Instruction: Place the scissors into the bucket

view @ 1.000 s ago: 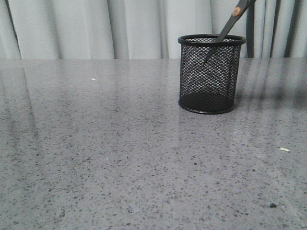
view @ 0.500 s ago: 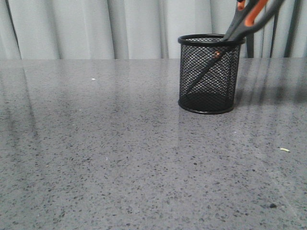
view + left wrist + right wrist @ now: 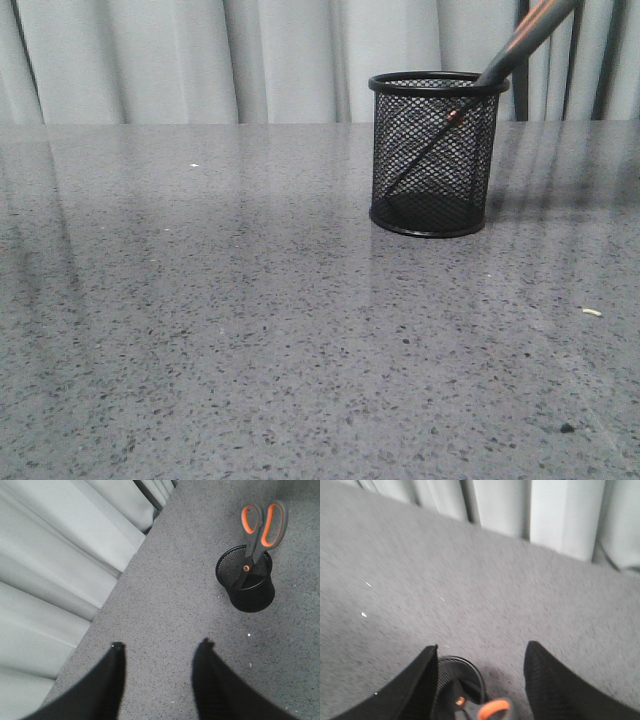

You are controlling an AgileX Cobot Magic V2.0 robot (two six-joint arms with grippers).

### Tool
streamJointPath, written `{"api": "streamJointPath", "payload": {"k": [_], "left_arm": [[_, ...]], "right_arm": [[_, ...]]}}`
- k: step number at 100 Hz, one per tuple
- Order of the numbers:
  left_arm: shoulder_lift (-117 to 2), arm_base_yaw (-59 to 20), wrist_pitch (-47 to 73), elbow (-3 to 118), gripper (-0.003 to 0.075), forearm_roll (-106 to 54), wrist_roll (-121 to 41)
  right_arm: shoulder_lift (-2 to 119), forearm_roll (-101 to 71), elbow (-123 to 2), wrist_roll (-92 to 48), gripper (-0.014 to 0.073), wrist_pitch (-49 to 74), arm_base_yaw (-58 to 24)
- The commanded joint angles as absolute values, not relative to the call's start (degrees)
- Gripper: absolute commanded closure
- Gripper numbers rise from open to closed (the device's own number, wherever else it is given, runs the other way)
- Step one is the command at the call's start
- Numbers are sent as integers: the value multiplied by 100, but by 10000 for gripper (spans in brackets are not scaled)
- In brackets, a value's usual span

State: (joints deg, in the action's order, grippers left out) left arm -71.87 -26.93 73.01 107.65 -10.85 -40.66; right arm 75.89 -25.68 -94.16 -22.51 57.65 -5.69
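Front view, cup: the bucket (image 3: 437, 153) stood upright on the grey table (image 3: 250, 330), toward the right and near the curtain (image 3: 200, 60).
Front view, blades: the scissors (image 3: 470, 95) leaned inside it, tips down against the far-left wall near the base, handles poking out past the right rim and off the top of the picture.
Front view, arms: no gripper showed here at all.
Left wrist view, gripper: the left gripper (image 3: 160, 647) hung about half open with nothing between its fingers — well apart from the bucket (image 3: 247, 582).
Left wrist view, scissors: from above, the scissors (image 3: 255, 540) lay slanted across the rim, pivot just inside the mouth, both orange-lined loops hanging well outside.
Right wrist view, gripper: the right gripper (image 3: 482, 652) was open too, fingers parted and gripping nothing, with the bucket (image 3: 457, 680) and one orange loop of the scissors (image 3: 492, 711) well below, in view between the fingers.
Risk, tipping: the cup looked shorter than the scissors, so most of the handle weight sat beyond the rim — that lean could tip a light mesh cup.
Risk, snagging: the right fingers were already well above the handle; only a careless move back down could catch a loop and drag scissors or cup over.
Risk, judgement: a straight lift clear looked safest.
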Motion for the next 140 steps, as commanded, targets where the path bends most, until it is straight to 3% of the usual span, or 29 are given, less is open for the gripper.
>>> {"api": "streamJointPath", "payload": {"k": [1,5,22,43,59,70,80,107,140], "left_arm": [[-6941,-2694,6979,10925,645,-1213,-3804],[-6883,-2694,6963,10925,743,-1213,-3719],[-6729,-2694,6922,10907,740,-1202,-3232],[-5865,-2694,5501,9634,740,-1300,-2637],[-4543,-2694,3247,7148,740,-1376,-2622],[-3612,-2694,1461,5142,740,-1637,-2611],[-2918,-2694,528,3854,740,-1971,-2611],[-1182,-2694,214,1586,740,-2278,-2611],[-312,-2694,224,995,740,-2534,-2611]], "right_arm": [[7136,-2874,-9616,-2237,301,5382,-532],[7014,-2909,-9616,-2237,342,5369,-532],[6429,-3073,-9234,-2237,668,5224,-544],[5022,-3073,-7162,-2237,656,3372,-544],[3726,-3121,-5402,-2237,659,2044,-544],[2918,-3121,-4360,-2237,659,1601,-544],[2164,-3105,-3643,-2237,659,1452,-544],[766,-3107,-2096,-2237,659,1463,-544],[531,-3294,-1681,-2237,659,1678,-544]]}}
